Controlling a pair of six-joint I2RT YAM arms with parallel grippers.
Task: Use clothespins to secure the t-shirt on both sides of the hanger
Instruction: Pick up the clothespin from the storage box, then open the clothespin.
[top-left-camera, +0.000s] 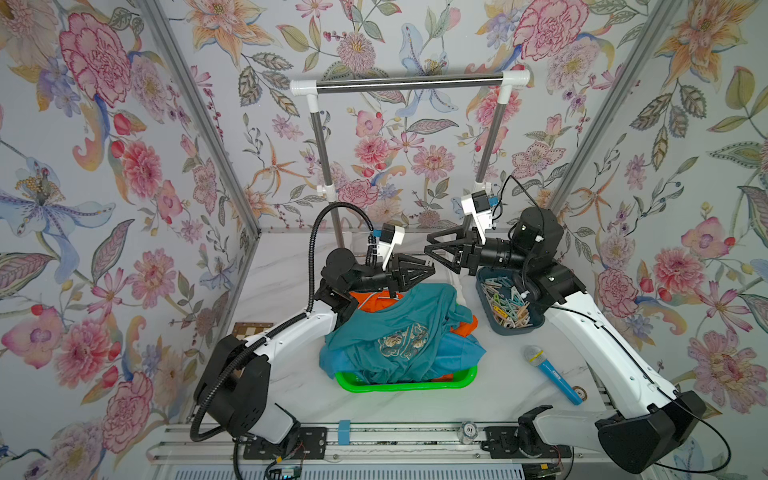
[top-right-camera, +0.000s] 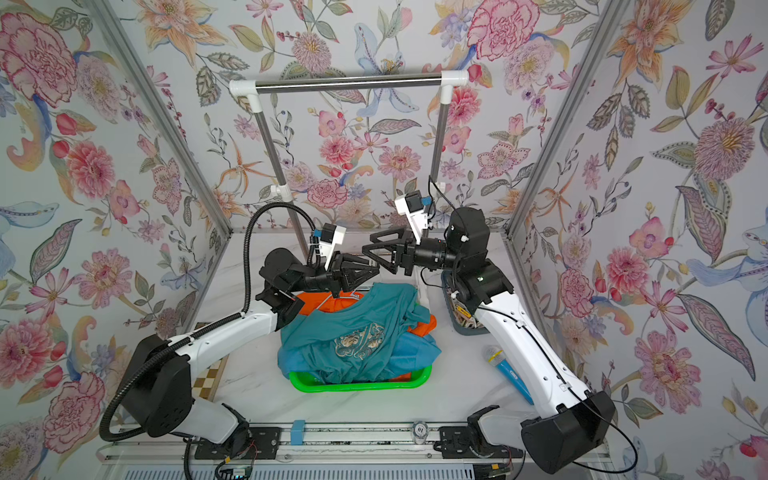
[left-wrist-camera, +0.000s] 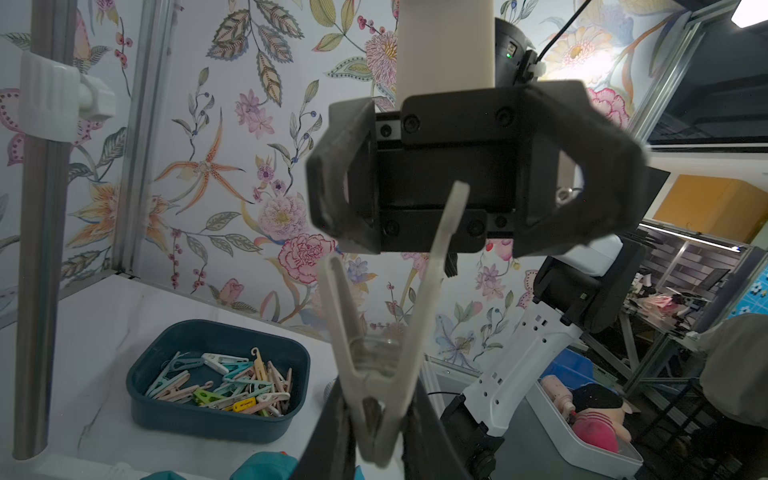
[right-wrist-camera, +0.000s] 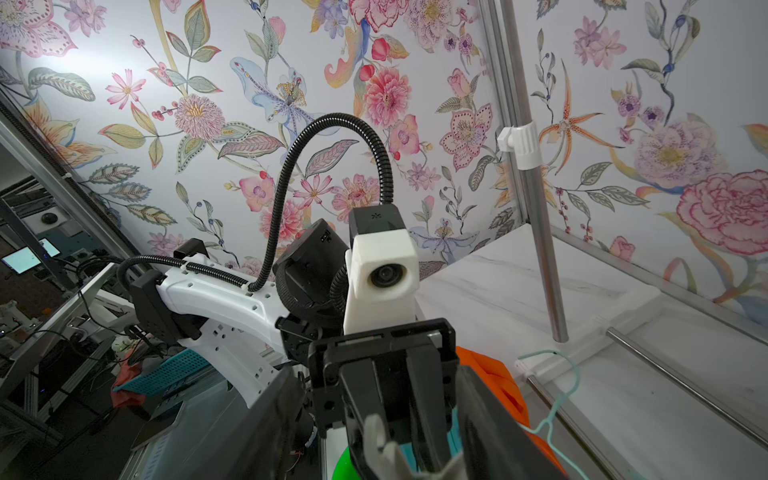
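Fingers of left gripper were clamped on a beige clothespin; right gripper fingers were spread apart, just beyond its handles.

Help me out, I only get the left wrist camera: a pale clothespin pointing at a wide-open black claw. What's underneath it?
Observer: A teal shirt piled on a green basket.
Operator: Any hanger around?
Observer: Yes, the right wrist camera shows a thin teal hanger, its hook poking out past orange cloth near the rack's foot.
Operator: Anything hung up yet?
Observer: No, the rack's top bar carries nothing.
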